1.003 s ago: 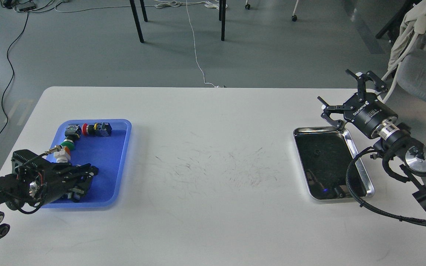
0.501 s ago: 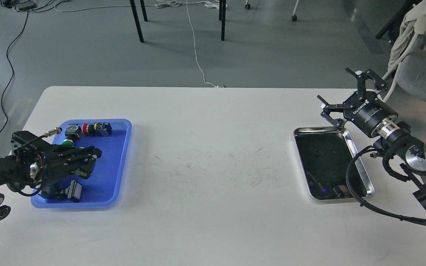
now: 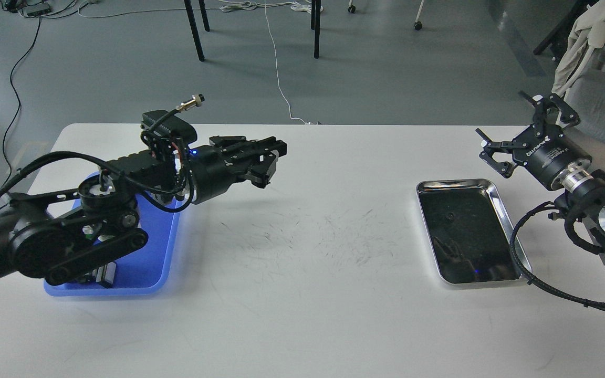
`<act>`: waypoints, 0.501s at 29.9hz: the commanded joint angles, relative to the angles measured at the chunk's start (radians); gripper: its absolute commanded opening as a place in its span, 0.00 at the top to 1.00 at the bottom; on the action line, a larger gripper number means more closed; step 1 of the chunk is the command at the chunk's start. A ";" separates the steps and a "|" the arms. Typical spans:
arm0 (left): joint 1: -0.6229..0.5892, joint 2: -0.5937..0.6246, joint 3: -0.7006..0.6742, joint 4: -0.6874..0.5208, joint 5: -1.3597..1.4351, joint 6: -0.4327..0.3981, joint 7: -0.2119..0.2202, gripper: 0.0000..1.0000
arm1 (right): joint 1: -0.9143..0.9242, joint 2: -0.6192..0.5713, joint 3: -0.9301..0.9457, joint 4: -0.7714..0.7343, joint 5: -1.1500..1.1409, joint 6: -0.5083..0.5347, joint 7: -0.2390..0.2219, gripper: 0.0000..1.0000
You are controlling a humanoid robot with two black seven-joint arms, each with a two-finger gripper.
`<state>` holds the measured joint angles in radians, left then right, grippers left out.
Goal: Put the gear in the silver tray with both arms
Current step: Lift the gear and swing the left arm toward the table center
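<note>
The white counter stood on a grey floor. The silver tray sat at the right — empty. The right claw hung wide open, holding nothing. The left claw — I cannot tell. The blue tray held small parts.

White table, lower frame, centre scuffed. Blue tray, left, largely covered by the left arm. Left gripper, left of centre, above the tabletop, fingers close together; contents unclear. Silver tray, right, dark base. Right gripper, upper right beyond the tray's far corner, fingers spread. Grey floor, white cable, top.
</note>
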<state>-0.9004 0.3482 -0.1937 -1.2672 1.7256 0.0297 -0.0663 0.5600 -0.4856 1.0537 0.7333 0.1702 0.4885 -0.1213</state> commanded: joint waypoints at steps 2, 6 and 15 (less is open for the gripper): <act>0.086 -0.265 0.016 0.204 0.158 -0.001 -0.006 0.92 | 0.000 0.005 0.008 -0.034 0.002 0.000 0.000 0.03; 0.109 -0.348 0.022 0.336 0.186 0.018 -0.010 0.92 | 0.000 0.010 0.008 -0.034 0.002 0.000 0.002 0.03; 0.176 -0.348 0.042 0.410 0.206 0.019 -0.016 0.91 | 0.000 0.012 0.006 -0.031 0.002 0.000 0.002 0.03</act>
<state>-0.7415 0.0004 -0.1624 -0.8677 1.9256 0.0495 -0.0822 0.5601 -0.4737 1.0616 0.7003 0.1722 0.4888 -0.1193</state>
